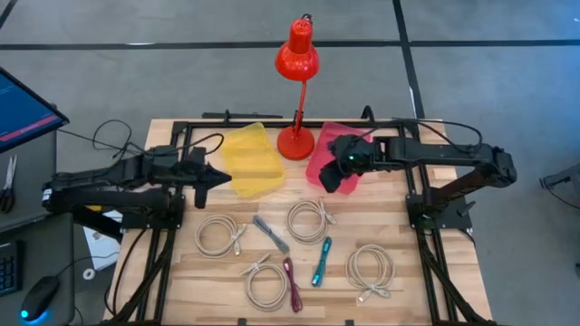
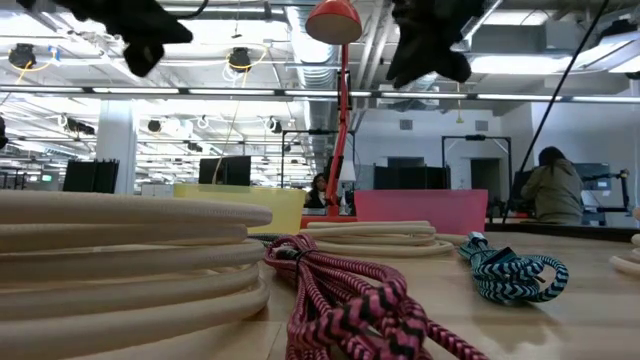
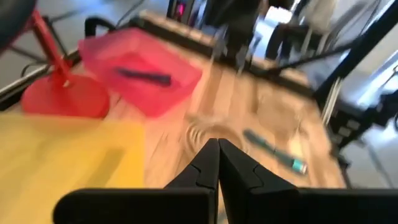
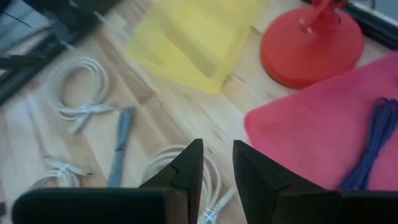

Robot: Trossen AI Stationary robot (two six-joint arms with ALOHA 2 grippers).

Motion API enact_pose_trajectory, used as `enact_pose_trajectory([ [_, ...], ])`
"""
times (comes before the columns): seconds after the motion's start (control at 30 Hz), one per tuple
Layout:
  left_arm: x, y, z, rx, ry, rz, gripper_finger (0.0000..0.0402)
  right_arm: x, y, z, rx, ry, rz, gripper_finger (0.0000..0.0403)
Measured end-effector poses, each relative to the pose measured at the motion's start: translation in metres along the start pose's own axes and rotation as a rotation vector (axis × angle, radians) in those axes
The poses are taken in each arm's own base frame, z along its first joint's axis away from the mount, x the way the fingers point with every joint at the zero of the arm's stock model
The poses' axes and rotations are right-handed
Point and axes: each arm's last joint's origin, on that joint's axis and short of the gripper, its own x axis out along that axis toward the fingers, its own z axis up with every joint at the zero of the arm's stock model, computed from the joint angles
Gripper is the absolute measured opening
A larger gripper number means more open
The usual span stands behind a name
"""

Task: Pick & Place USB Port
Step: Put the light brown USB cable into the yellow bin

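Note:
Several coiled USB cables lie on the wooden table: white coils (image 1: 220,235) (image 1: 310,220) (image 1: 370,270), a grey-blue cable (image 1: 270,234), a magenta one (image 1: 292,283) and a teal one (image 1: 322,263). A dark blue cable (image 4: 373,140) lies in the pink tray (image 1: 326,138); it also shows in the left wrist view (image 3: 146,76). My right gripper (image 4: 217,165) hangs above the pink tray's near edge, its fingers a little apart and empty. My left gripper (image 3: 217,155) is shut and empty, raised at the left edge of the yellow tray (image 1: 249,158).
A red desk lamp stands with its base (image 1: 294,142) between the two trays, its head (image 1: 297,54) over the far edge. Both arms' black frames stand at the table's left and right sides. Bare wood shows between the cables.

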Motion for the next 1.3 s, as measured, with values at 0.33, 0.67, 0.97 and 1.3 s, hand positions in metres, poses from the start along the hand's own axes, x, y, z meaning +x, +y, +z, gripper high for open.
enact_pose_trajectory([
  [0.33, -0.018, -0.008, 0.000, 0.126, 0.217, -0.016, 0.0004, -0.048, 0.010, -0.008, 0.015, -0.199, -0.035, 0.0064],
  [0.67, 0.005, -0.025, -0.022, 0.296, 0.503, -0.133, 0.0019, -0.084, 0.013, -0.016, 0.058, -0.388, -0.098, 0.0063],
  [0.97, 0.029, -0.028, -0.037, 0.340, 0.714, -0.107, 0.0101, -0.084, 0.019, -0.021, 0.048, -0.373, -0.077, 0.0063],
  [1.3, 0.063, -0.028, -0.056, 0.352, 0.908, -0.036, 0.0157, -0.088, 0.021, -0.028, 0.016, -0.345, -0.069, 0.0063],
])
